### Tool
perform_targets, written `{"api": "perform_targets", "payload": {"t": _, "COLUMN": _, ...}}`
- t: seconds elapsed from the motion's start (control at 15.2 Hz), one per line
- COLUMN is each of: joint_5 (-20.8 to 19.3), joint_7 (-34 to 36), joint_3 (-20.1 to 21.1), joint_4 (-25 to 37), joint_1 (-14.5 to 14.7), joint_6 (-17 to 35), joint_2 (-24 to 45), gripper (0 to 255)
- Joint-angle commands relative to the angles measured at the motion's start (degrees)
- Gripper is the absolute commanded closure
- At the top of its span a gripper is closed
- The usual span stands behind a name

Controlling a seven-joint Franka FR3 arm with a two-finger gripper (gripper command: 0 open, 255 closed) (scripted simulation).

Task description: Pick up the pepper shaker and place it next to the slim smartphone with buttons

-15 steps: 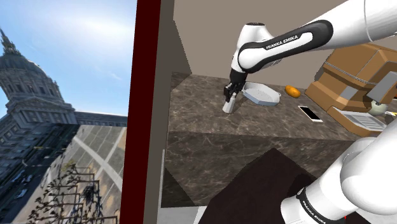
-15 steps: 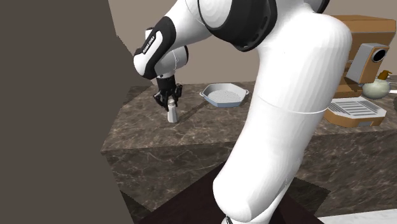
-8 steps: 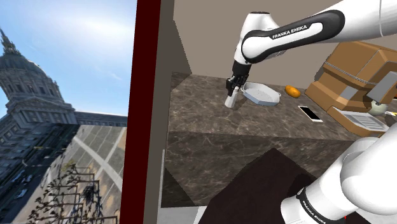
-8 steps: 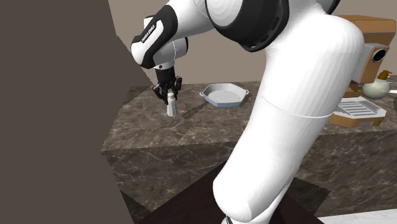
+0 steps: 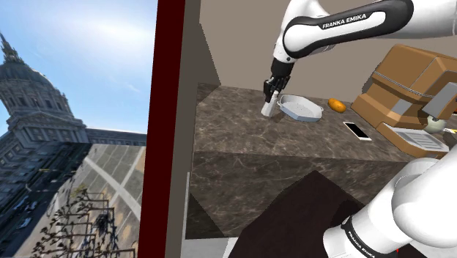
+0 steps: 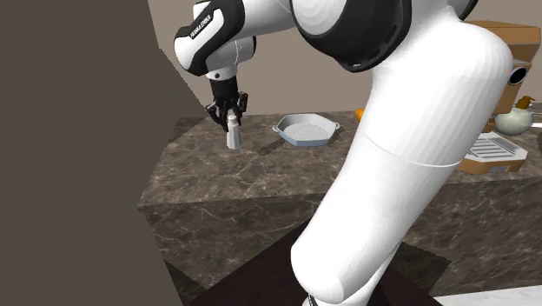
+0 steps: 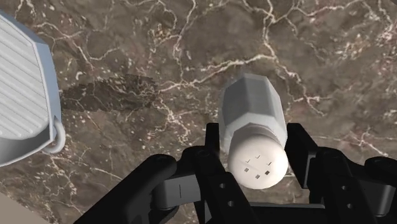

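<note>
The pepper shaker (image 5: 269,108) is a small white-grey faceted bottle with a rounded, holed cap (image 7: 257,159). My gripper (image 5: 272,92) is shut on it near its cap, holding it above the dark marble counter (image 5: 242,139). From the second exterior view, the shaker (image 6: 233,136) hangs below the gripper (image 6: 228,115), just off the stone. In the wrist view the fingers (image 7: 213,145) clasp the shaker (image 7: 252,113) from both sides of my gripper (image 7: 256,156). The slim white smartphone (image 5: 357,130) lies flat on the counter, toward the shoulder view's right.
A white ribbed pan (image 5: 301,108) sits right beside the held shaker, also seen as the pan (image 6: 306,129) and the pan (image 7: 22,95). An orange fruit (image 5: 336,105) lies to the right of it. A brown boxy appliance (image 5: 406,80) stands at the counter's right. A dark red frame (image 5: 170,124) borders the left.
The arm has lifted the shaker off the counter and carried it up and slightly toward the pan. The grip has stayed closed on it.
</note>
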Motion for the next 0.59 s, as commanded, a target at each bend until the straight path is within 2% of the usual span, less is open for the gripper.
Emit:
{"api": "perform_targets", "payload": {"t": 0.0, "joint_5": 0.0, "joint_7": -0.1, "joint_3": 0.0, "joint_4": 1.2, "joint_1": 0.0, "joint_6": -1.8, "joint_2": -0.5, "gripper": 255}}
{"api": "perform_targets", "payload": {"t": 0.53, "joint_5": 0.2, "joint_7": -0.6, "joint_3": 0.2, "joint_4": 6.1, "joint_1": 0.1, "joint_6": -7.9, "joint_2": -1.8, "gripper": 255}}
